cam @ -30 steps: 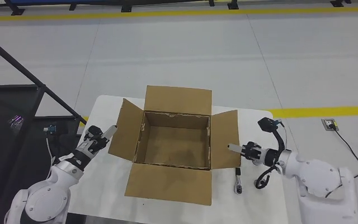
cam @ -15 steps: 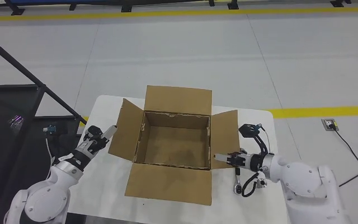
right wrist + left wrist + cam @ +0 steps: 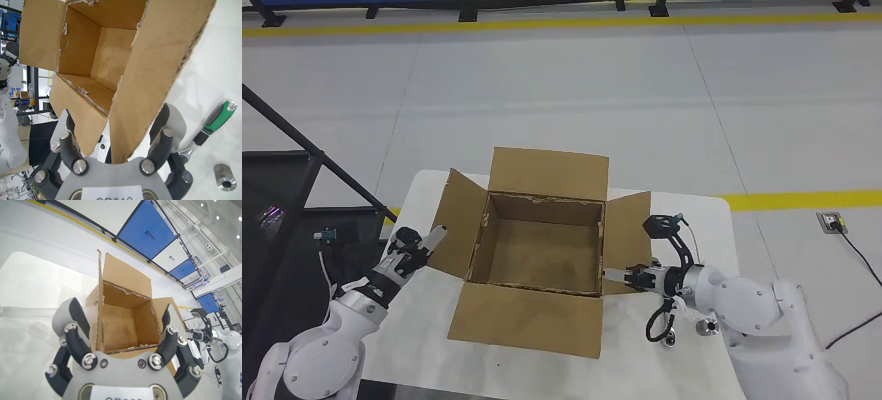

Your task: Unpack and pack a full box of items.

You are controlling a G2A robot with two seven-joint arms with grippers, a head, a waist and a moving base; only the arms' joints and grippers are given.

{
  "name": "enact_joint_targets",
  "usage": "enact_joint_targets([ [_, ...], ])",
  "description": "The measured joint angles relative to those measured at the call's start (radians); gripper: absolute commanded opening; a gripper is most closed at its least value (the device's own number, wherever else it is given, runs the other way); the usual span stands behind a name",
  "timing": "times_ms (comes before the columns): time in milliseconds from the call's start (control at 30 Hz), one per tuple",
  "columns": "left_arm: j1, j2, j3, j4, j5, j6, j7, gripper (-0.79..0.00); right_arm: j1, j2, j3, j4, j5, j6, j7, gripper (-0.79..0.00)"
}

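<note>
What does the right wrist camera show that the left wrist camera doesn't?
Right wrist view alone: a green-handled ratchet wrench and a short metal cylinder on the table beside the box, and a box flap running between the fingers of the open right pincer. Left wrist view alone: blue and white wall panels behind, and the open left pincer facing the box. A small dark thing under the far arm there is too small to tell. Both: the open cardboard box's inside and the white table.

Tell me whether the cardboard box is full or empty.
Empty. The cardboard box has its flaps open and a bare floor in the top view; the ratchet and metal cylinder lie outside it on the table.
</note>
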Motion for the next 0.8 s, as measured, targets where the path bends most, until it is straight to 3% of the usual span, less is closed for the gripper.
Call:
enact_joint_targets([
  [200, 0.006, 0.001, -0.003, -0.004, -0.005, 0.001, 0.003, 0.000, -0.006, 0.008, 0.010, -0.018, -0.002, 0.013, -0.006, 0.000],
  [400, 0.001, 0.003, 0.002, -0.004, -0.004, 0.001, -0.001, 0.000, -0.098, 0.030, 0.116, -0.127, -0.033, 0.015, -0.008, 0.000],
  [567, -0.013, 0.004, 0.012, 0.003, -0.005, 0.005, -0.005, 0.000, -0.220, 0.052, 0.192, -0.252, -0.142, -0.028, 0.024, 0.000],
  [800, -0.044, 0.006, 0.031, 0.009, 0.005, 0.014, -0.016, 0.000, -0.355, 0.068, 0.175, -0.333, -0.338, -0.080, 0.011, 0.000],
])
